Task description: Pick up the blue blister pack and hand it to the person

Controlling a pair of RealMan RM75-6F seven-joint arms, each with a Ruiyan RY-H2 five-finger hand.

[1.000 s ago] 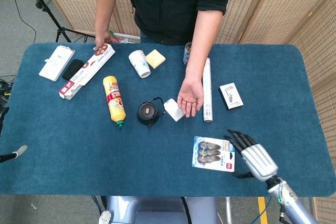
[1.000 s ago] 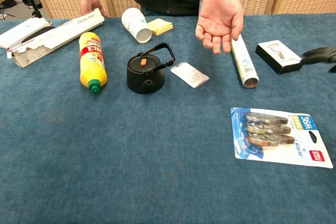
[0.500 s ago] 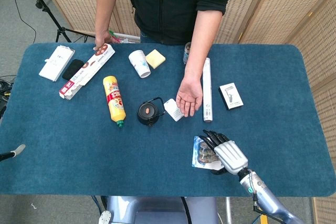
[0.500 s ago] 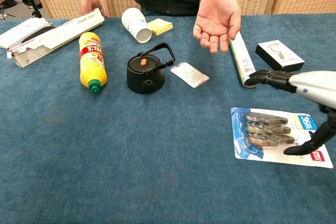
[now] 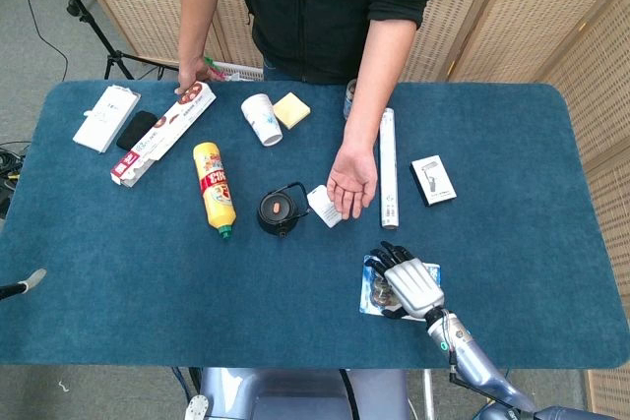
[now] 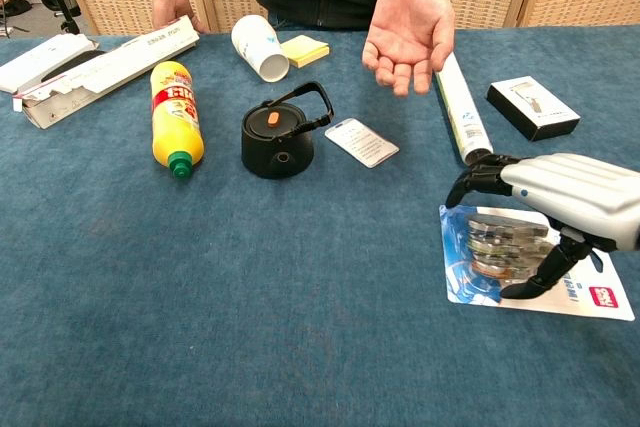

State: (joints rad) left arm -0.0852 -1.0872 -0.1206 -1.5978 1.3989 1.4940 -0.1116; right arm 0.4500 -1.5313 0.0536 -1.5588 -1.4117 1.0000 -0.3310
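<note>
The blue blister pack lies flat on the blue cloth at the front right, with tape rolls under its clear cover. In the head view only the pack's left edge and right corner show. My right hand hovers directly over it, fingers arched down towards the pack's far edge and thumb reaching down at its near side; the hand is open and grips nothing. The person's hand waits palm up just beyond the pack, also seen in the chest view. My left hand's tip shows at the left edge of the head view.
A white tube and a small black-and-white box lie behind the pack. Left of the palm are a white card, a black kettle, a yellow bottle, a paper cup and a long carton.
My right hand has come in from the right edge to above the blister pack and dropped lower over it. The person's palm has drifted slightly left.
</note>
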